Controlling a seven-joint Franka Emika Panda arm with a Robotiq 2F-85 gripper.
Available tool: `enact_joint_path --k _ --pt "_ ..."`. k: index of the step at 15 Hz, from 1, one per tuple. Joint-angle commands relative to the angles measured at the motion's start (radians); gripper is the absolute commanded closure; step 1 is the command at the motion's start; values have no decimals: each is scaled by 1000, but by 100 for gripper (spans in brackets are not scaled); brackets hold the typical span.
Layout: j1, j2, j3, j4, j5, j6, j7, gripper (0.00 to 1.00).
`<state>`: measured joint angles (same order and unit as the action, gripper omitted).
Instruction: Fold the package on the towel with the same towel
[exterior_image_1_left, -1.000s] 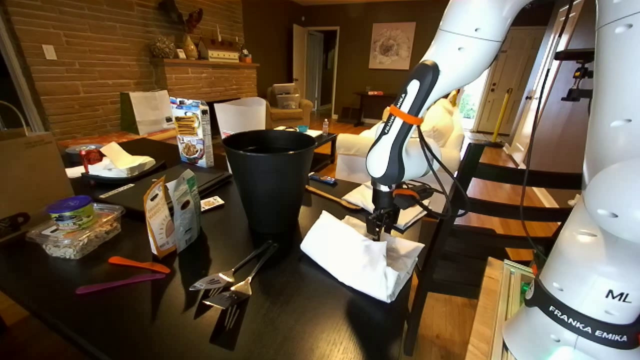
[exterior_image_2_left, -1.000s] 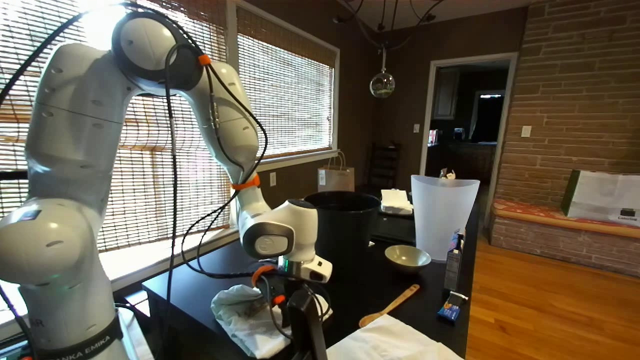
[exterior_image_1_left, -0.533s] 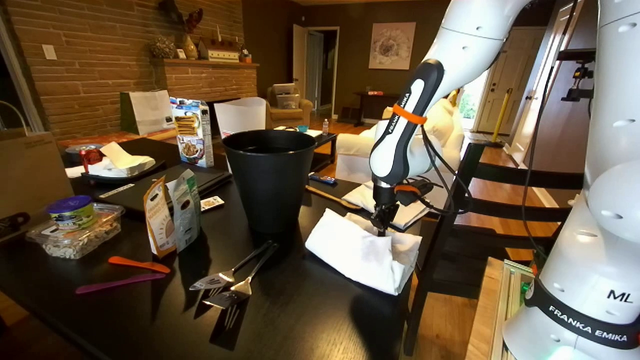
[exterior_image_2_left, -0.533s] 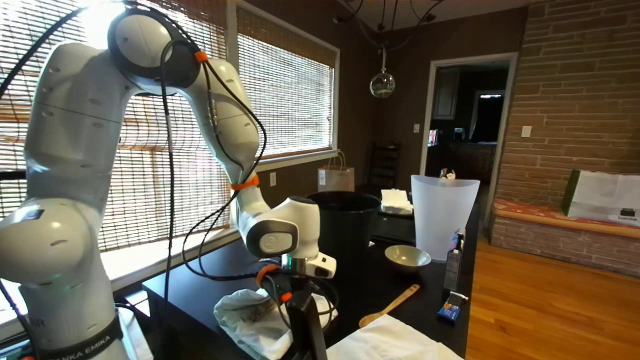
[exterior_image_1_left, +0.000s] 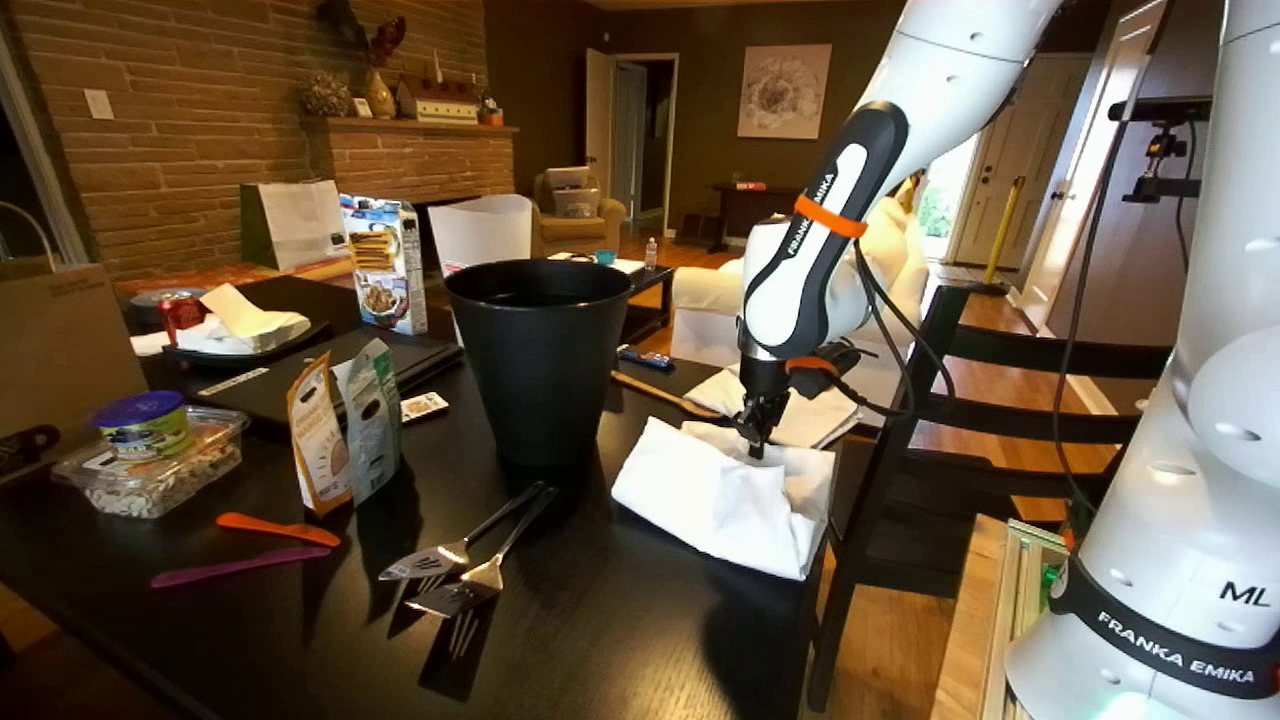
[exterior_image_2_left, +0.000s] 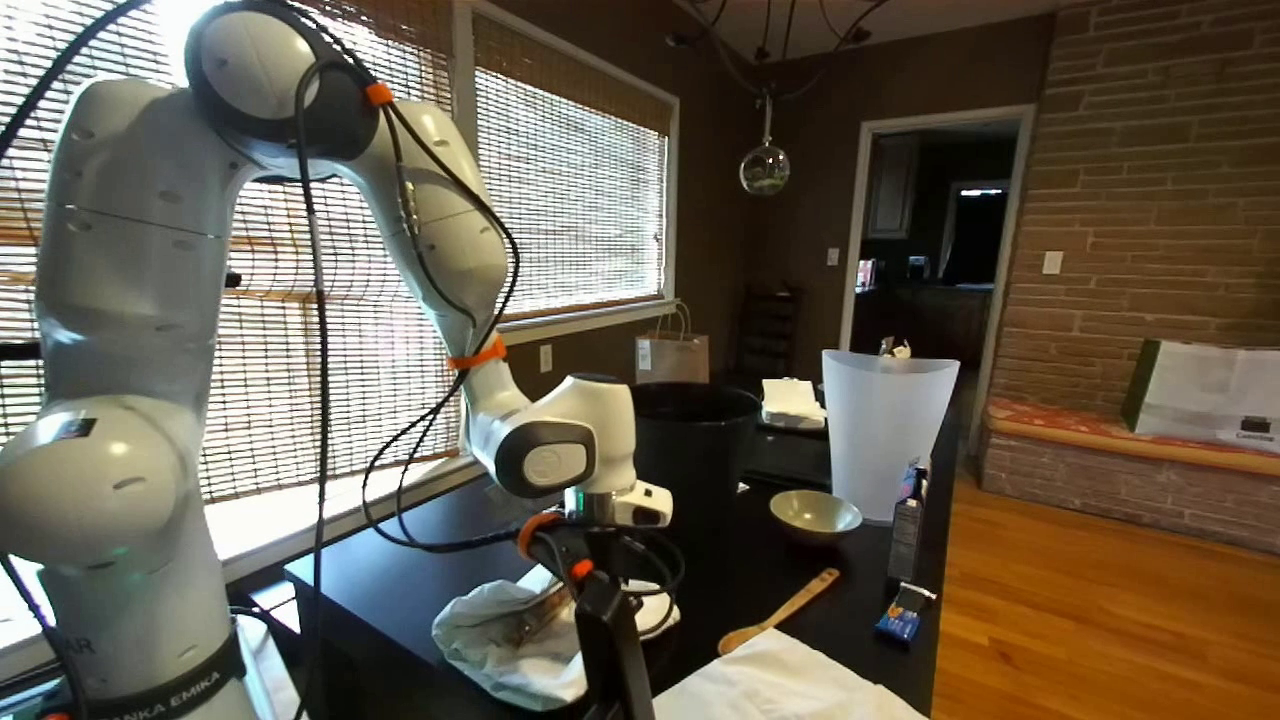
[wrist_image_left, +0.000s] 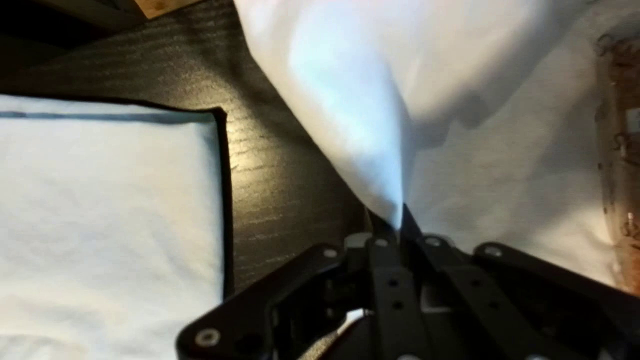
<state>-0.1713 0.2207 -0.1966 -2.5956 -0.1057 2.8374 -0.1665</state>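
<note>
The white towel (exterior_image_1_left: 715, 500) lies rumpled near the table's edge, one side folded up and over. My gripper (wrist_image_left: 397, 225) has its fingers closed on a pinched corner of the towel (wrist_image_left: 350, 115) in the wrist view, drawing that corner to a point. In an exterior view the gripper (exterior_image_1_left: 756, 447) stands low over the towel's far side, fingertips down. The package (wrist_image_left: 622, 165), brownish and shiny with small lettering, lies on the towel at the wrist view's right edge. In an exterior view the package (exterior_image_2_left: 545, 612) sits in the towel's hollow, partly covered.
A folded white cloth (wrist_image_left: 110, 215) lies beside the towel. A black bin (exterior_image_1_left: 540, 360) stands close by, with a wooden spoon (exterior_image_1_left: 665, 395) behind it. Metal spatulas (exterior_image_1_left: 470, 570) lie in front. A black chair (exterior_image_1_left: 900, 440) stands against the table edge.
The gripper has shut on the towel's corner and risen slightly. The towel's near end has shifted a little away in an exterior view, and more of the package shows.
</note>
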Motion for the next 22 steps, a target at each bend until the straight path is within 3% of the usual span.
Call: enact_joint_path --k 1,10,15,16,22 --pt "-8 -89 38 -59 17 24 -36 95" --pt "15 -227 163 -150 240 -16 -202 96" --pt "54 -312 149 -193 295 -23 -265 96" --pt "61 -295 141 -150 294 -39 -272 96" --pt "123 -337 116 -146 296 -113 -332 96"
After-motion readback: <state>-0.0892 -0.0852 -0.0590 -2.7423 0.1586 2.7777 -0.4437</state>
